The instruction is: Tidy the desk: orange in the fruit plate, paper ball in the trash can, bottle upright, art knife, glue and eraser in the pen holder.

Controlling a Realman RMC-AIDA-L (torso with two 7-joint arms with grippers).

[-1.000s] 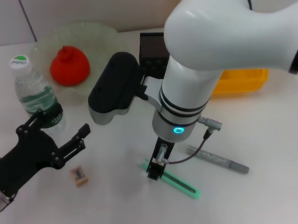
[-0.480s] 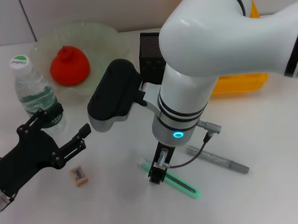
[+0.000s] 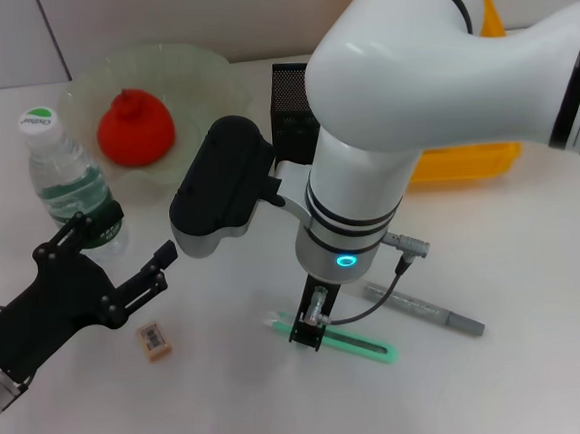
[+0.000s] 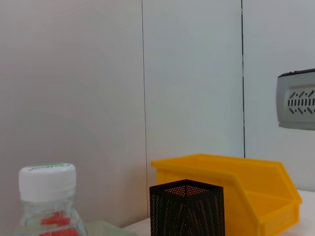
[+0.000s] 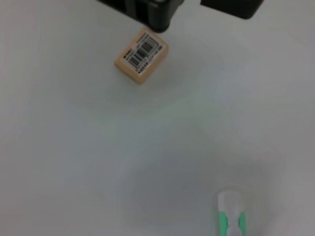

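Slim mint-green and white art knife point(image 3: 347, 342), near the white worktop's front edge: swung flatter since a second ago, right gripper point(image 3: 309, 330) fingers clamped on it, so pickup for the pen holder looks under way.

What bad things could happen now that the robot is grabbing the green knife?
The right gripper pinches the art knife near one end, so its long free end may droop or slip out when lifted. The glue lies close beside it and could get knocked. The pen holder sits behind the big arm, so the drop could miss.
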